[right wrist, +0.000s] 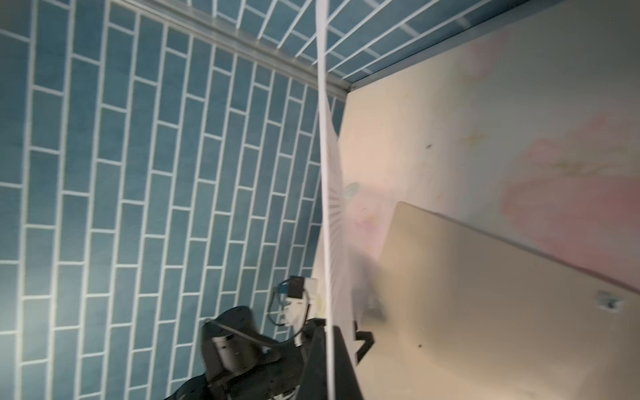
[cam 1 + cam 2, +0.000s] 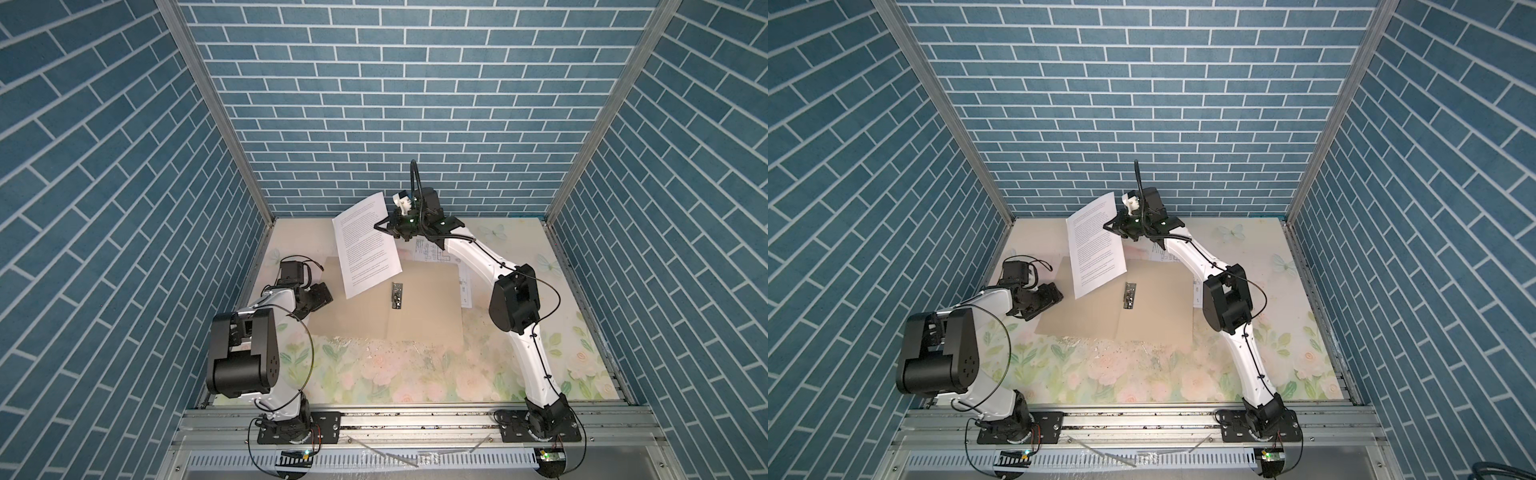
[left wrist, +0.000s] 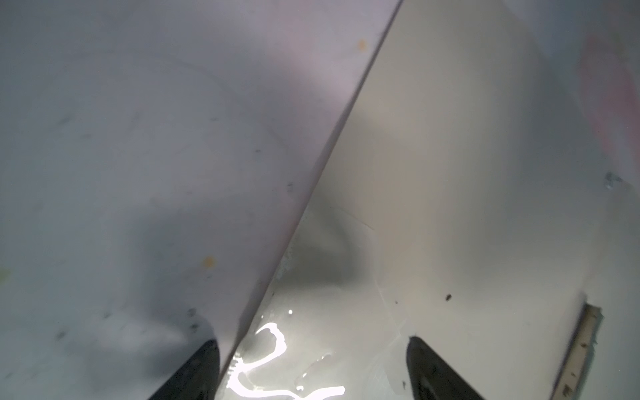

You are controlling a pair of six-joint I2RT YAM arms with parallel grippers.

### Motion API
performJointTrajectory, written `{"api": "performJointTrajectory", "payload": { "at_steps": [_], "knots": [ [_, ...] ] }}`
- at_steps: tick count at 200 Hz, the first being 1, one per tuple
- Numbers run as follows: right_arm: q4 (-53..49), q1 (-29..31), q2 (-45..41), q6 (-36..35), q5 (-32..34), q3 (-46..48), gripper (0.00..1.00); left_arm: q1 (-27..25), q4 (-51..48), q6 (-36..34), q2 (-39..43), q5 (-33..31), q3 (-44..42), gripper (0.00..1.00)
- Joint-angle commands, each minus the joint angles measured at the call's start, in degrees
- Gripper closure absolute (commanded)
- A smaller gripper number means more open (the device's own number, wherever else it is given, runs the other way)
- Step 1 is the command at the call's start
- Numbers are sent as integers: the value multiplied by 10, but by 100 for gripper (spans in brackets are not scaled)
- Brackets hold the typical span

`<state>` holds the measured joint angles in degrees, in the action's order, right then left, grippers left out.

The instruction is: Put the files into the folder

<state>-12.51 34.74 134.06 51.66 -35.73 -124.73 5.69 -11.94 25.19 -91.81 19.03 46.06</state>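
Pinched the text sheet (image 2: 365, 249) in the right tool (image 2: 379, 226), aloft above the folder (image 2: 424, 307). Held the left tool (image 3: 311, 341) spread at the folder's edge.

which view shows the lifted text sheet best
Both top views: the text sheet faces them whole, pinched at one edge by the right end effector. The right wrist view catches only its thin edge; the left wrist view misses it.

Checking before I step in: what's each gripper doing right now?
Left gripper: open, at the folder's edge.
Right gripper: shut on the text sheet.
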Motion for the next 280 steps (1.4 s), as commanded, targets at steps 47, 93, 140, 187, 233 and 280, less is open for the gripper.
{"api": "performJointTrajectory", "payload": {
  "at_steps": [47, 93, 140, 187, 233, 280],
  "knots": [
    [-70, -36, -49, -277, 83, 144, 100, -81, 7, 11, -45, 138, -36, 26],
    [-71, -51, -73, -374, 115, 188, 100, -126, 27, 37, -28, 152, -56, 27],
    [16, -50, -108, -397, 91, 218, 100, -123, 16, 51, 8, 124, -50, 23],
    [207, -45, -132, -384, 59, 259, 100, -114, 66, 81, 38, 126, -66, 20],
    [441, -34, -92, -346, 20, 293, 100, -58, 169, 128, 35, 187, -115, 20],
    [508, -31, -45, -332, -90, 284, 100, -42, 216, 143, -10, 249, -113, 23]
  ]
}}
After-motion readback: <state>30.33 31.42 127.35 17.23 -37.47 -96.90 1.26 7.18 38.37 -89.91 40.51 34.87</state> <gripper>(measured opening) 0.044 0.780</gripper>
